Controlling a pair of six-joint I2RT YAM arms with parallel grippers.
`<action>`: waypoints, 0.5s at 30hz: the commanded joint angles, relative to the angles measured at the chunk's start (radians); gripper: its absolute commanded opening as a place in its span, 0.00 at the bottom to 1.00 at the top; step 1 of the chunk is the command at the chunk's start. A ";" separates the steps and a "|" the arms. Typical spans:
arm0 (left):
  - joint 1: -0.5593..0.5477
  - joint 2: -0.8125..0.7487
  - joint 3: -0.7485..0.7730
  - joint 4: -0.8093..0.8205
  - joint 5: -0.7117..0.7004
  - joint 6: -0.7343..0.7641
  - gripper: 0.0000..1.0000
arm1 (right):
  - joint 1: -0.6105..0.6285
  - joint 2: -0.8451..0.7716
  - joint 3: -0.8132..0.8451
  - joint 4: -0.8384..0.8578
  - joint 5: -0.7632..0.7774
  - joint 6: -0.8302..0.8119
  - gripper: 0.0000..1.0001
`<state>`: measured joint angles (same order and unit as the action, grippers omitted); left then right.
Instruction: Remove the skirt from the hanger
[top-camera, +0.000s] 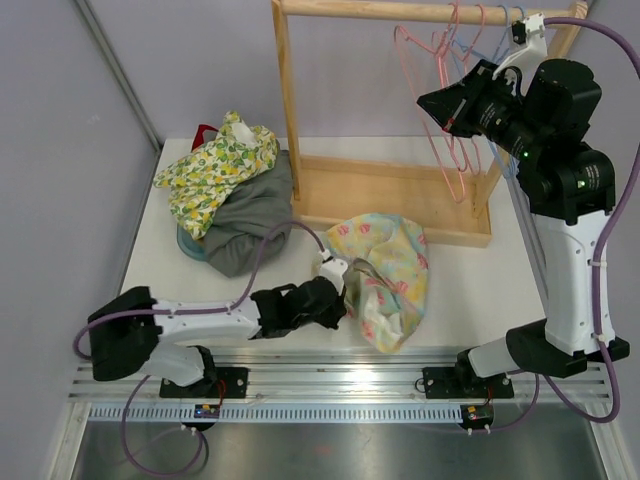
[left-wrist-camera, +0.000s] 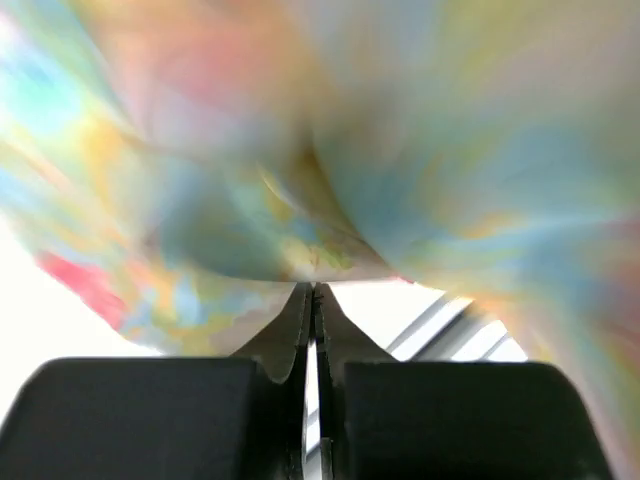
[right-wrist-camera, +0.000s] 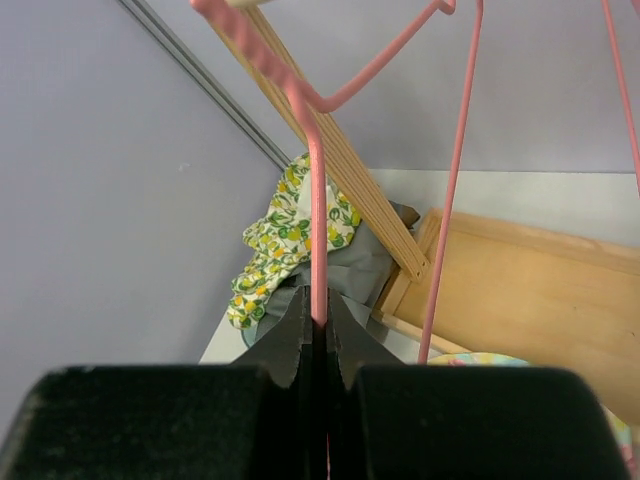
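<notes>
On the white table (top-camera: 470, 280) a wooden clothes rack (top-camera: 385, 190) stands at the back, and just left of it lies a pile of clothes, a green-and-yellow flowered garment (top-camera: 215, 165) resting on a grey one (top-camera: 250, 225).

1. Two arms for you to count, the left arm (top-camera: 190, 322) and the right arm (top-camera: 570, 250), and one claw on each: left claw (left-wrist-camera: 313, 295), right claw (right-wrist-camera: 318, 322).
2. One desk (top-camera: 470, 290), and on it one wooden rack (top-camera: 385, 190).
3. On the rack, more than one pink hanger (right-wrist-camera: 316, 200), plus pale blue wire. They overlap, so you get no firm total.
4. One skirt (top-camera: 390, 270), pastel print.
5. One heap, two sure pieces: a yellow-green printed garment (top-camera: 215, 165) and a grey garment (top-camera: 250, 225). A red scrap (top-camera: 205, 132) and a teal edge (top-camera: 190, 245) peek out, so the heap may hold more.
</notes>
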<state>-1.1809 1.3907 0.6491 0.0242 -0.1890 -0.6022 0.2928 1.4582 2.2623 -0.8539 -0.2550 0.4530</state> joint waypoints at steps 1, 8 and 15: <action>0.001 -0.252 0.228 -0.264 -0.223 0.093 0.00 | -0.001 -0.051 -0.099 0.133 0.014 0.003 0.00; 0.183 -0.335 0.619 -0.469 -0.325 0.396 0.00 | 0.000 0.016 -0.110 0.170 0.023 -0.004 0.00; 0.684 -0.152 0.986 -0.494 -0.042 0.524 0.00 | -0.001 0.181 0.031 0.193 0.056 -0.004 0.00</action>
<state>-0.6682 1.1324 1.5200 -0.4259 -0.3676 -0.1749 0.2928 1.5787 2.2127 -0.7334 -0.2379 0.4530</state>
